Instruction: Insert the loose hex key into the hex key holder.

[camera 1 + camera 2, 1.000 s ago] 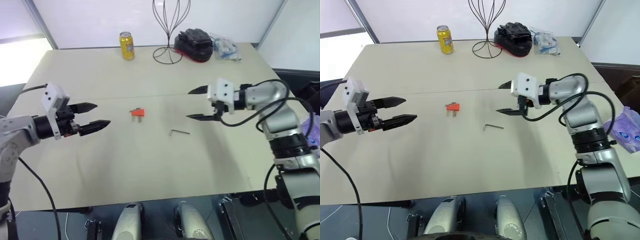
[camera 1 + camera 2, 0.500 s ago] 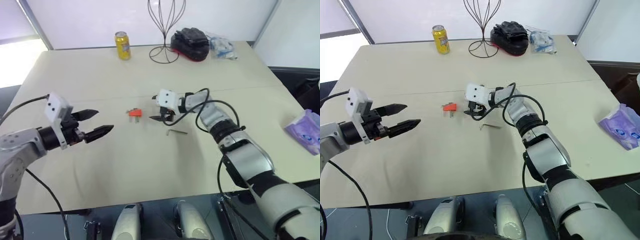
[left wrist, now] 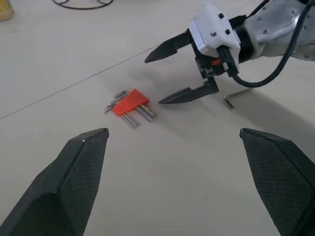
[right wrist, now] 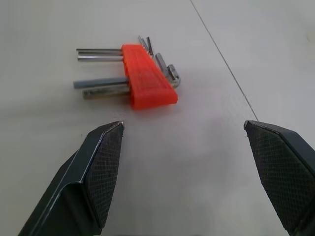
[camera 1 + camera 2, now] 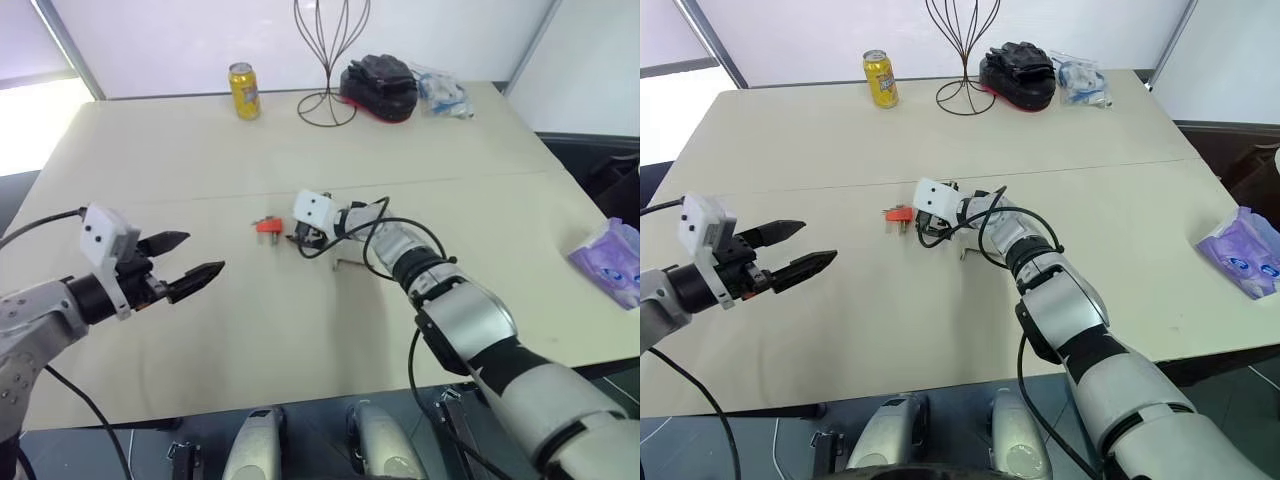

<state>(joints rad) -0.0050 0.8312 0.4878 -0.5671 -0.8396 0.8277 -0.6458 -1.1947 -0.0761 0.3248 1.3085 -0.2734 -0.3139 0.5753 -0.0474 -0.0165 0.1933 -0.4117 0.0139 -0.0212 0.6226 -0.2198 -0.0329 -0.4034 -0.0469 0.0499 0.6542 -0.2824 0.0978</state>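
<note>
Right gripper (image 3: 165, 73) wide open, empty, just beside hex key holder (image 4: 147, 77); left gripper (image 5: 190, 258) open, seemingly empty.

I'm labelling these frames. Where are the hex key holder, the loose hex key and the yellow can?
hex key holder (image 4: 147, 78): right wrist view, on the orange block.
loose hex key (image 5: 352, 264): left eye view, middle of the long leg.
yellow can (image 5: 243, 91): left eye view, side of the can.

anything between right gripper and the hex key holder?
Nothing. In the right wrist view, bare table runs from the open right gripper to the hex key holder.
</note>
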